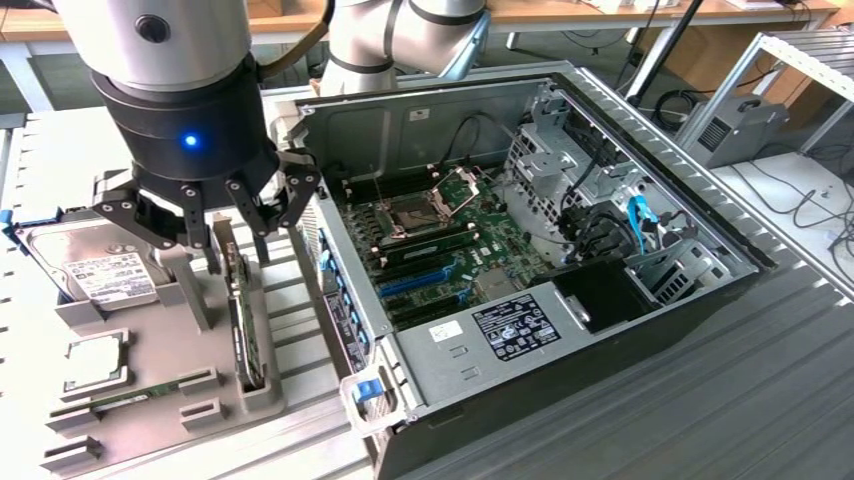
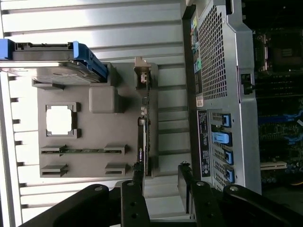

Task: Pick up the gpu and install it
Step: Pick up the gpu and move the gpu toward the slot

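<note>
Exterior view: bright, even room light with soft shadows. Slatted table [image 1: 20,350] at the exterior view's left washes out near white. Computer case [image 1: 360,130] interior sits in shade. Blue indicator glows on the gripper [image 1: 220,245] body. Wrist view: processor [image 2: 60,119] lid blown out white, table slats glare, case interior nearly black.

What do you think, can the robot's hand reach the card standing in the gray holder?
Probably yes. The hand hangs open right over the gpu, which stands on edge in its gray holder, and nothing sits between them.
</note>
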Motion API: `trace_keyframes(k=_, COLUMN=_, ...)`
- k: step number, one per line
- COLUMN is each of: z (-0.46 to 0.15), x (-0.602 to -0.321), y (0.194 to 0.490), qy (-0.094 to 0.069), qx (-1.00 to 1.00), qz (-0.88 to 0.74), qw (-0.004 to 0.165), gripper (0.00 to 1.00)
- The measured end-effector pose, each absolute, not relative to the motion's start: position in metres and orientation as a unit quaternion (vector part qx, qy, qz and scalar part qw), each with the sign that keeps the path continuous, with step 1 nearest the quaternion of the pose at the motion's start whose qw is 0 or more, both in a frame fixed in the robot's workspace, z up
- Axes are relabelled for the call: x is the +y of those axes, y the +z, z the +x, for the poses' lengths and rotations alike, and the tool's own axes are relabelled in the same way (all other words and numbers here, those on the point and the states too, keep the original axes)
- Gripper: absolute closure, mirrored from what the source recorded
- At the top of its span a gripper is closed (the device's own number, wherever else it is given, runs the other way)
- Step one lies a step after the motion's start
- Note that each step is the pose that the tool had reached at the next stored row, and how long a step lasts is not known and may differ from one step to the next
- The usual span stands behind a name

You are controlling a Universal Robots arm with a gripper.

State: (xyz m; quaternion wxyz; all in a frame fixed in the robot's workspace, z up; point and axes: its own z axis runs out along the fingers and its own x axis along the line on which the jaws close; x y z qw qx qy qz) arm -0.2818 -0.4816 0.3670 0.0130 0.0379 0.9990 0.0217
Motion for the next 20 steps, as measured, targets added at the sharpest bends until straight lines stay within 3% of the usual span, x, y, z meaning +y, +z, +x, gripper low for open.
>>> trace_keyframes(k=20, z=-0.2818, x=-0.4817, y=0.3602, qy=0.022, qx=0.999, qz=0.038, qw=0.013, gripper=0.58)
